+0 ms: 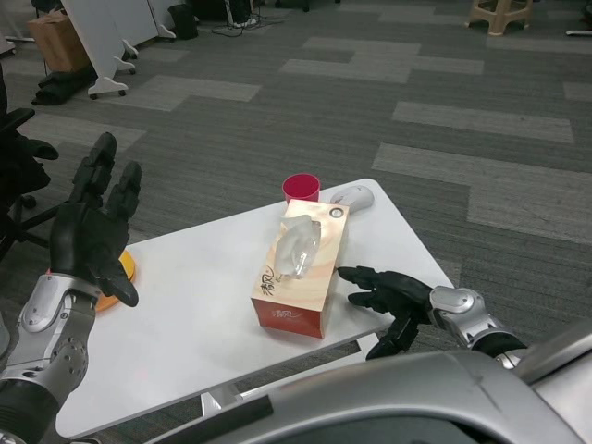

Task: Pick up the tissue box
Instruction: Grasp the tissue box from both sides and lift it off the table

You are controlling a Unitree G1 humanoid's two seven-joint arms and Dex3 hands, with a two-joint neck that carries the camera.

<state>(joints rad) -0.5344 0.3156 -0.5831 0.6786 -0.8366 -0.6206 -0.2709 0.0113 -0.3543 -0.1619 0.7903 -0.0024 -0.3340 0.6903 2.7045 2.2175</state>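
Observation:
An orange and white tissue box (301, 273) lies on the white table (194, 305), with a clear tissue tuft poking out of its top. My right hand (387, 296) is low over the table just right of the box, fingers spread and pointing at its side, a small gap between them. My left hand (92, 231) is raised at the left with fingers spread wide, well away from the box and holding nothing.
A pink cup (301, 188) stands at the table's far edge behind the box, with a white computer mouse (352, 196) next to it. An orange object (120, 277) lies partly hidden behind my left hand. A black chair (18, 166) stands far left.

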